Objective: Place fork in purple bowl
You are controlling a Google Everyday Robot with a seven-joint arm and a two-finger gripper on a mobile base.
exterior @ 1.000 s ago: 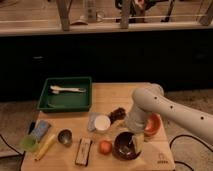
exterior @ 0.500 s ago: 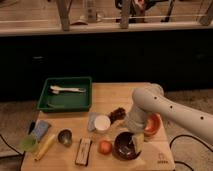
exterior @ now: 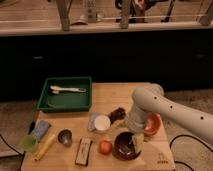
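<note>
The dark purple bowl point(exterior: 123, 146) sits near the front edge of the wooden table point(exterior: 112, 95), just left of the orange bowl point(exterior: 153, 125). My white arm reaches in from the right and bends down over the purple bowl. My gripper point(exterior: 134, 140) hangs at the bowl's right rim, with a pale yellowish piece showing at its tip. I cannot tell whether it holds the fork. A pale utensil point(exterior: 67, 90) lies in the green tray point(exterior: 46, 97) at the back left.
A white cup point(exterior: 102, 123) and a dark brown item point(exterior: 118, 114) stand behind the purple bowl. An orange fruit point(exterior: 105, 147), a dark flat box point(exterior: 83, 151), a small metal cup point(exterior: 65, 136), a yellow item point(exterior: 45, 146), a blue item point(exterior: 41, 129) and a green cup point(exterior: 29, 143) lie to the left.
</note>
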